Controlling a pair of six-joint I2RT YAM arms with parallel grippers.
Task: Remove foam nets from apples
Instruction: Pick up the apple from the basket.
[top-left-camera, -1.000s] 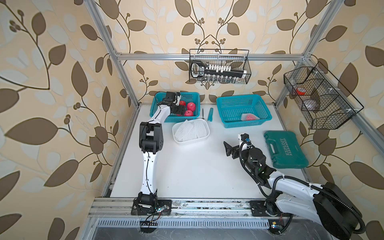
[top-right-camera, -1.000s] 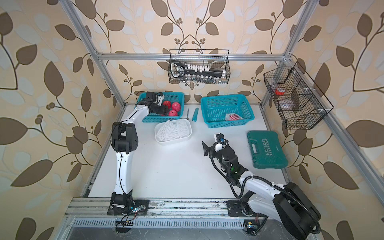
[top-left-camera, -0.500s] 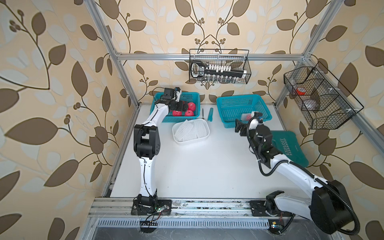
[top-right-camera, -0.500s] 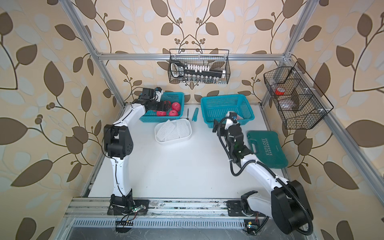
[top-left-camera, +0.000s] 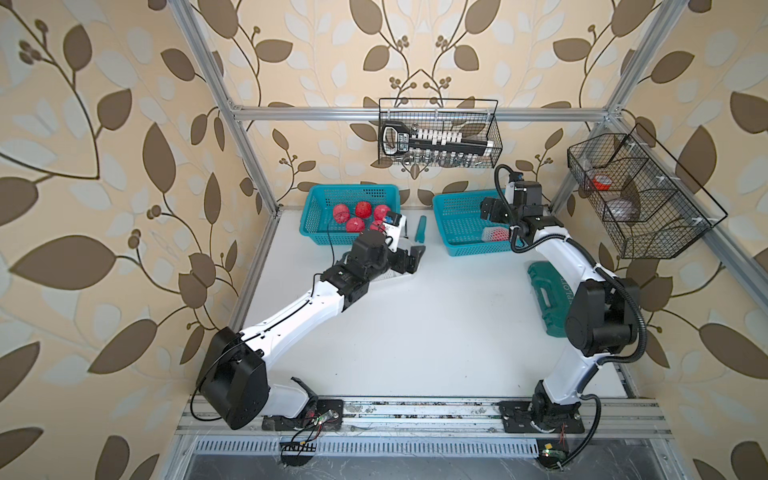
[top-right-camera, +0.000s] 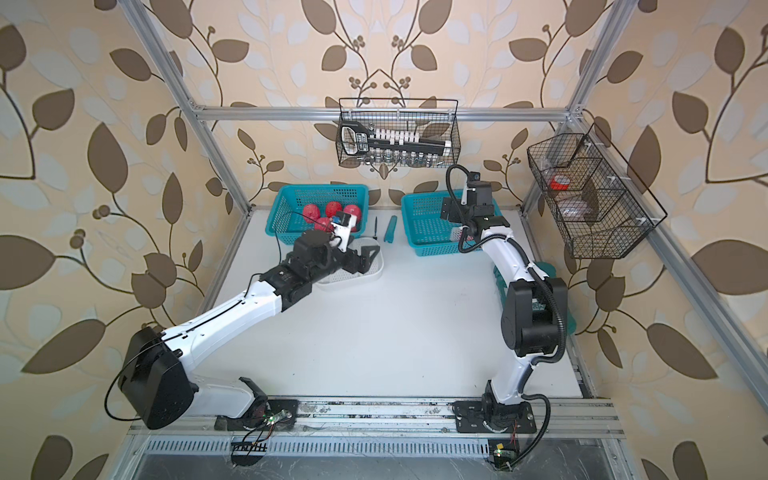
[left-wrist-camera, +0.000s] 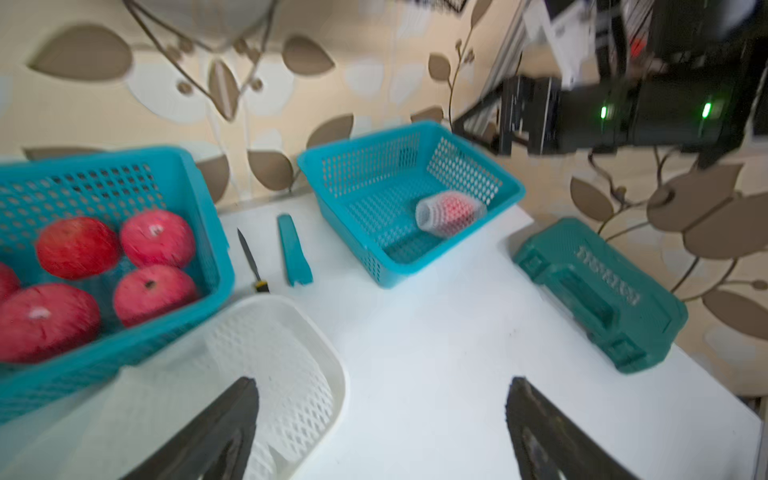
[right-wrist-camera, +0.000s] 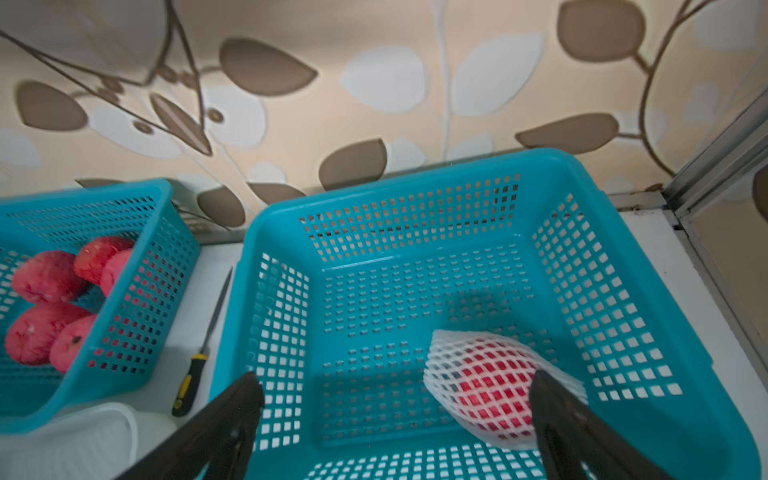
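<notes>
Several bare red apples (top-left-camera: 363, 210) lie in the left teal basket (top-left-camera: 353, 188); the left wrist view shows them too (left-wrist-camera: 153, 239). One apple in a white foam net (right-wrist-camera: 490, 386) lies in the right teal basket (right-wrist-camera: 415, 183), also seen as the netted apple (left-wrist-camera: 451, 212). Empty foam nets (left-wrist-camera: 270, 365) fill the white tub (left-wrist-camera: 334, 365). My left gripper (left-wrist-camera: 382, 382) hangs open and empty over the tub's edge (top-right-camera: 368, 257). My right gripper (right-wrist-camera: 395, 376) is open above the right basket, one finger over the netted apple, apart from it.
Between the baskets lie a thin tool with a yellow-black handle (left-wrist-camera: 251, 259) and a teal bar (left-wrist-camera: 293, 249). A green tool case (top-left-camera: 544, 291) sits at the right. Wire baskets (top-left-camera: 440, 137) (top-left-camera: 640, 195) hang on the back and right walls.
My left arm has drawn back from the left basket to over the white tub. My right arm has swung from the table's front middle up over the right basket.
</notes>
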